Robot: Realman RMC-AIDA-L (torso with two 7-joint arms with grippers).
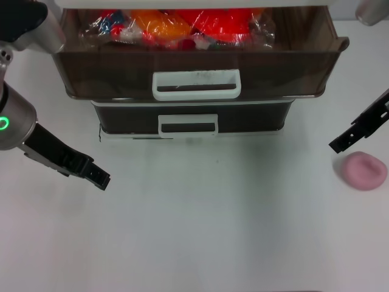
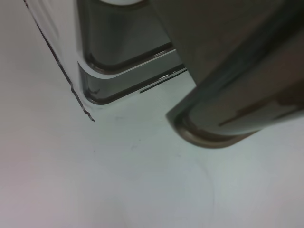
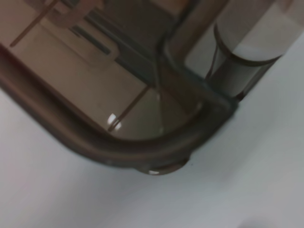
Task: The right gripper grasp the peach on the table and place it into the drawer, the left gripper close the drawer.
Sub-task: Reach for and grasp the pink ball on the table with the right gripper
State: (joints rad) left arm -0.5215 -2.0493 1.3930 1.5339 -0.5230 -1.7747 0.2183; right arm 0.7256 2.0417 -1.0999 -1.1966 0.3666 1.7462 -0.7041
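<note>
Peach [image 1: 363, 171] sits on the bench [image 1: 213, 225], right gripper [image 1: 340, 143] just beside it, can't tell its opening. Drawer [image 1: 194, 73] open; left gripper [image 1: 100, 178] hovers, opening unclear too.

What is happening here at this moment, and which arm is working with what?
The drawer is pulled open, with red and orange packets inside. The peach lies on the table, to the robot's right. The right gripper is just beside the peach but does not hold it. The left gripper is over the table on the robot's left, in front of the drawer unit, holding nothing. The peach is not yet grasped and the drawer is not yet closed.
</note>
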